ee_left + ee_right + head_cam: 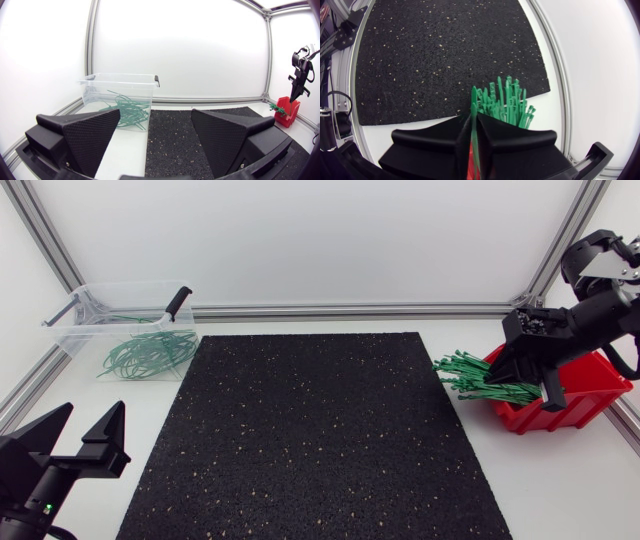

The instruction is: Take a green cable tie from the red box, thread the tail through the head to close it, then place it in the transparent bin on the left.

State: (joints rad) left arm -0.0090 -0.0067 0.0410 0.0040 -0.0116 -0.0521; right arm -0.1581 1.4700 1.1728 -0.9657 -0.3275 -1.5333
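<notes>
The red box (590,402) sits at the table's right edge with a bundle of green cable ties (472,380) sticking out over its left rim. My right gripper (530,385) hangs over that bundle. In the right wrist view, the right gripper (474,120) has its fingers pressed together on a single green cable tie (474,106), with the other ties (506,102) just ahead. The transparent bin (72,320) at the back left holds several looped green ties (150,352). My left gripper (88,418) rests open near the front left corner, far from both containers.
A black speckled mat (310,440) covers the middle of the table. The bin has black clip handles (177,302) on its rim. Aluminium frame rails run along the back and sides. In the left wrist view the bin (100,85) stands ahead of the open fingers.
</notes>
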